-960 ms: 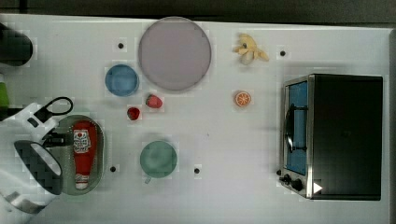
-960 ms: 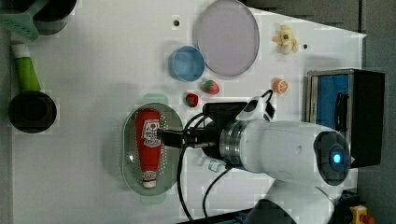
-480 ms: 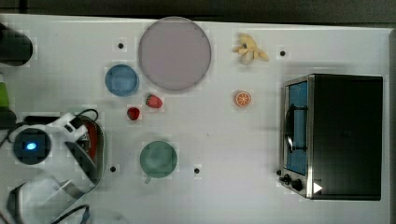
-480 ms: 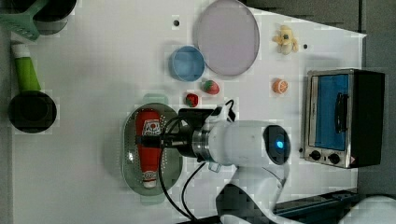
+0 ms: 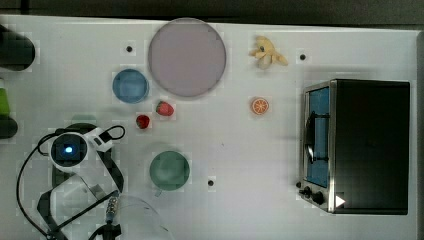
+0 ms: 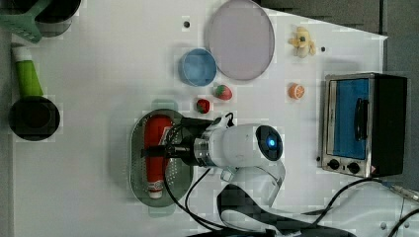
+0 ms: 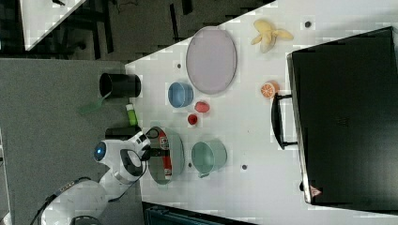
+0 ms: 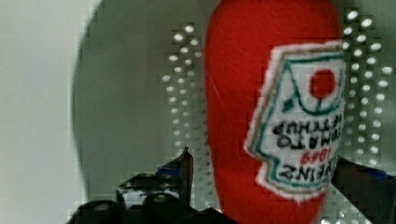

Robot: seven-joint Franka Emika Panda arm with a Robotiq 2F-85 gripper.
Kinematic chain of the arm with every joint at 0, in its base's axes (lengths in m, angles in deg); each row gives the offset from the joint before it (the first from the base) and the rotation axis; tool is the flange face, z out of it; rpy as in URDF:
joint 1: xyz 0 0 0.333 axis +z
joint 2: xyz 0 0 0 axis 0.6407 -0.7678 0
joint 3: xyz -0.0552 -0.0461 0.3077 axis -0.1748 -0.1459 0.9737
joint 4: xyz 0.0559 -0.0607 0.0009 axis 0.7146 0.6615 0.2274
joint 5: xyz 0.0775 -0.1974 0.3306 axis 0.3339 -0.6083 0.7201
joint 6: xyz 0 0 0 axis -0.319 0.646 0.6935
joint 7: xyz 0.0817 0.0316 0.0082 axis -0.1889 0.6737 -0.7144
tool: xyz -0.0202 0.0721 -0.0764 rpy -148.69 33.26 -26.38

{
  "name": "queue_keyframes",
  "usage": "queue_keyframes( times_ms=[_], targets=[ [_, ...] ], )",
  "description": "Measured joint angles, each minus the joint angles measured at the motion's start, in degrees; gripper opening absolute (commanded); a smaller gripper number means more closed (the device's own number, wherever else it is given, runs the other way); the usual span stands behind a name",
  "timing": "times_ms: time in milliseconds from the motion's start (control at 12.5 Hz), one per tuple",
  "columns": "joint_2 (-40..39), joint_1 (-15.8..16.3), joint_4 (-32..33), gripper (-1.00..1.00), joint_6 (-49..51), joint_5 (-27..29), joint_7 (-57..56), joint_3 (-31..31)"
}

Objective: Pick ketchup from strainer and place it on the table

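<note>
The ketchup (image 6: 155,144), a red bottle with a white label, lies lengthwise in the pale green strainer (image 6: 136,170) on the white table (image 6: 99,74). My gripper (image 6: 157,150) is low over the strainer and open, with one finger on either side of the bottle's middle. In the wrist view the ketchup (image 8: 261,93) lies between the fingertips (image 8: 185,163) of the gripper (image 8: 264,158) over the perforated strainer (image 8: 187,93) floor. In the right view the gripper (image 7: 155,152) stands over the ketchup (image 7: 164,159) and strainer (image 7: 177,150). In the top view the arm covers the bottle.
A green mug (image 5: 170,170), two strawberries (image 5: 165,108), a blue bowl (image 5: 130,86) and a purple plate (image 5: 187,56) stand near the strainer. An orange slice (image 5: 259,106), banana (image 5: 267,52) and toaster oven (image 5: 360,145) are further off. A black cup (image 6: 33,118) and green bottle (image 6: 27,74) are beside the strainer.
The arm has swung over the strainer and come down, so its fingers now straddle the ketchup and it hides the bottle in the top view. The gripper stays open.
</note>
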Motion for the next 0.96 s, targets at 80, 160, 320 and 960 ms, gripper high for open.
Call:
queue_keyframes(
  times_ms=[80,160,320,960],
  targets=[
    [-0.28,0.70,0.00,0.68,-1.29,-1.01,0.30,-0.92],
    [-0.45,1.99,0.00,0.43,-2.85,-1.55,0.40,-2.41],
    [-0.53,2.86,0.00,0.17,-3.69,-1.95,0.40,-3.22],
    [10.27,3.54,0.56,0.17,8.39,-0.69,0.56,-2.32]
  ],
)
